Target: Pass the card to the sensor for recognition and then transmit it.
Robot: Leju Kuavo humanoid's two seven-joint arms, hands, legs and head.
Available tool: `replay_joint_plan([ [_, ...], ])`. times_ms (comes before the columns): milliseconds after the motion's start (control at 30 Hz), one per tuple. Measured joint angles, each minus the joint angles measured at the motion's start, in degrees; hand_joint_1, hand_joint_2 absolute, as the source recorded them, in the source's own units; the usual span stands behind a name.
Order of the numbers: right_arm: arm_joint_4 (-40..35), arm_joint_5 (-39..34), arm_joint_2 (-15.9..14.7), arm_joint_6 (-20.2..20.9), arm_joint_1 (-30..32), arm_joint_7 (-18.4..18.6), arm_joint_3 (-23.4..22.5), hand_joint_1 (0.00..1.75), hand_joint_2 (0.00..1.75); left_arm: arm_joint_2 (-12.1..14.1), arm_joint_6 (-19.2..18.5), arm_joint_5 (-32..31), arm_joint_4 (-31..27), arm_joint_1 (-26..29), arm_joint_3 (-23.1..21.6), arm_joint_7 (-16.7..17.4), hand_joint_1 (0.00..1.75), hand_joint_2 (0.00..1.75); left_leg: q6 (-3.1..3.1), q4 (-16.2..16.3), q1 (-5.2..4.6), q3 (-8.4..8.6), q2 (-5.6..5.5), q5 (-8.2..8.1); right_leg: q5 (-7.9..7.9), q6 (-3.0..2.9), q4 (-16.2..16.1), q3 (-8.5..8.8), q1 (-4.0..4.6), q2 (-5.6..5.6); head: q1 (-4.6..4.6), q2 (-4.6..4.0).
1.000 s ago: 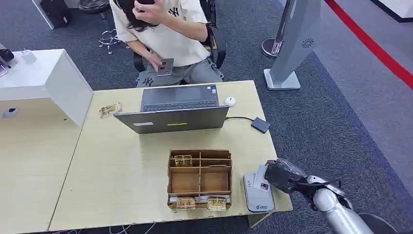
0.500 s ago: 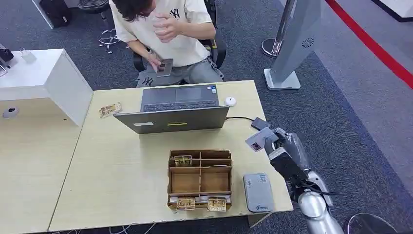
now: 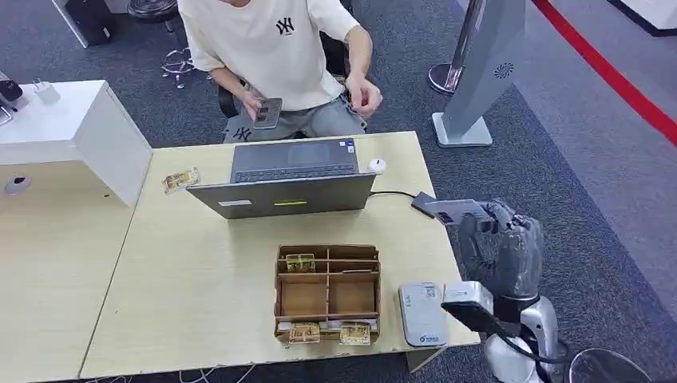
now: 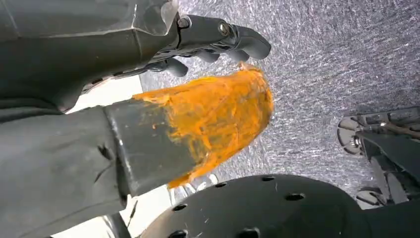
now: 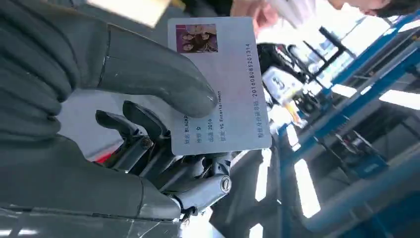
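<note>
Up off the bench [image 3: 199, 271], at the right edge: right robot hand [image 3: 501, 249] raised with palm side facing away, grasping the card [image 3: 457, 211] at its fingertips. Card above the hand's knuckles, tilted up steeply, long axis running roughly left to right, free end reaching leftward over the bench edge toward the small dark box [image 3: 427, 204] on a cable. Well apart from the grey sensor pad [image 3: 422, 313], which rests on the bench near the front right corner, just beside the cardboard divider tray [image 3: 327, 294].

Seen from the right wrist: card [image 5: 220, 84] pinned by the thick grey thumb [image 5: 148, 74] on its printed face, darker fingers [image 5: 143, 134] behind it. Printed face legible there, with a small photo at one corner and lines of text and a number along the long side; seen at a slant and unreadable from the head view.

Beyond the tray, an open laptop [image 3: 283, 185] with a white mouse [image 3: 377, 166] beside it, and a seated person [image 3: 275, 56] behind, holding a phone [image 3: 269, 112], other hand lowered near the bench corner.

From the left wrist: left robot hand [image 4: 198, 44] over grey carpet, thumb tip coated orange, fingers extended, nothing visibly grasped.
</note>
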Motion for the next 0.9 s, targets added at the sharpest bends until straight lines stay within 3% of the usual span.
replay_joint_plan([
  [133,0.7,11.0,0.1,-3.8,-2.6,1.6,4.1,1.75,1.75,0.1,-0.6,-1.2,0.0,-0.1,-0.8,0.3,0.0,0.0,-0.02,0.0,0.0,0.03,0.04,0.01,0.01,-0.01,0.0,0.01,0.0,0.02,-0.02,0.0],
  [433,9.7,30.1,3.0,-4.1,-15.0,4.0,10.7,1.75,1.75,0.1,-1.2,-4.3,0.0,-0.4,-3.9,0.3,0.0,0.0,-0.01,0.0,0.01,0.05,0.05,0.1,0.03,-0.03,0.0,0.01,0.01,0.03,-0.02,0.0],
  [633,15.4,36.5,4.7,-4.2,-20.3,6.6,12.2,1.75,1.75,0.2,-1.7,-5.4,0.0,-0.4,-5.4,0.3,0.0,0.0,0.01,0.0,0.0,0.01,-0.01,0.12,0.03,-0.03,0.1,-0.01,0.0,0.01,-0.02,0.0],
  [767,19.0,42.0,4.9,-4.2,-24.2,12.8,14.4,1.75,1.75,0.3,-1.8,-6.3,0.0,-0.5,-6.5,0.7,0.0,0.0,0.01,0.0,0.0,0.01,-0.01,0.12,0.03,-0.03,0.0,-0.01,0.0,0.0,0.0,0.0],
  [900,22.2,43.5,4.1,-4.2,-28.1,22.5,18.1,1.75,1.75,0.4,-1.9,-7.0,0.0,-0.5,-7.3,0.9,0.0,0.0,0.01,0.0,0.0,0.02,0.01,0.12,0.03,-0.03,0.0,-0.02,0.0,0.01,-0.02,0.0],
])
